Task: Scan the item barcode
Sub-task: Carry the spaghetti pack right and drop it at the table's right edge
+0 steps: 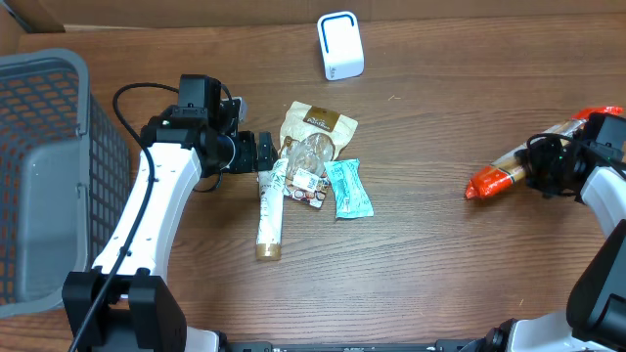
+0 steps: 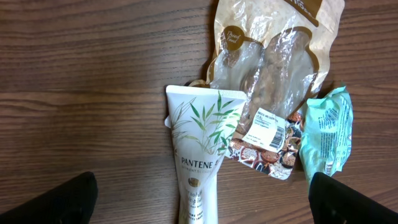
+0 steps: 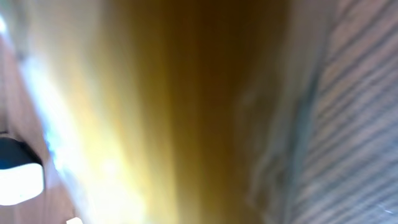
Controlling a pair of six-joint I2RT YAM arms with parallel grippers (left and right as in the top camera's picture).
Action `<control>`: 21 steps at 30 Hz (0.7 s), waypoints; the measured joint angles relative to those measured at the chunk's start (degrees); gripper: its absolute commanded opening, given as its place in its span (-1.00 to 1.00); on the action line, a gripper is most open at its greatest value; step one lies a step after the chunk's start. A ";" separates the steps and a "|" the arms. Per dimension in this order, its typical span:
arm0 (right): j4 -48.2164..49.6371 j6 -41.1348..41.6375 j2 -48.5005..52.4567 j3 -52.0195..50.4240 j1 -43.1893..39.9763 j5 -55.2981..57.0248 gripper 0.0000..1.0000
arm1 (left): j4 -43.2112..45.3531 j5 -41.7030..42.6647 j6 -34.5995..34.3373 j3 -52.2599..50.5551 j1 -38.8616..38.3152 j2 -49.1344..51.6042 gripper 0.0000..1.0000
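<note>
A white barcode scanner [image 1: 339, 46] stands at the back centre. My right gripper [image 1: 553, 166] is shut on a yellow-brown snack pack with red-orange ends [image 1: 497, 179] at the far right, one red end pointing left. In the right wrist view the pack [image 3: 186, 112] is a blur that fills the frame and hides the jaws. My left gripper [image 1: 252, 154] hangs open beside a pile: a white Pantene tube [image 2: 200, 149], a clear and brown snack bag [image 2: 273, 68] with a barcode label [image 2: 268, 127], and a teal packet [image 2: 326, 134]. Nothing lies between its dark fingertips [image 2: 68, 199].
A grey mesh basket [image 1: 39, 176] takes up the left edge of the table. The scanner [image 3: 18, 177] shows at the left edge of the right wrist view. Bare wood lies between the pile and the right gripper.
</note>
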 measured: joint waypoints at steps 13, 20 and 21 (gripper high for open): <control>-7.26 -11.56 -1.51 0.83 -0.26 -5.51 0.67 | 0.61 -0.24 0.00 0.00 0.00 0.00 0.99; -16.06 -15.80 -5.29 6.38 -0.24 -6.80 0.82 | -2.19 -0.46 0.44 1.09 0.02 0.00 0.99; -17.46 -16.41 -5.90 7.39 -0.22 -6.88 0.83 | -3.61 -0.52 0.46 1.99 0.02 0.00 0.99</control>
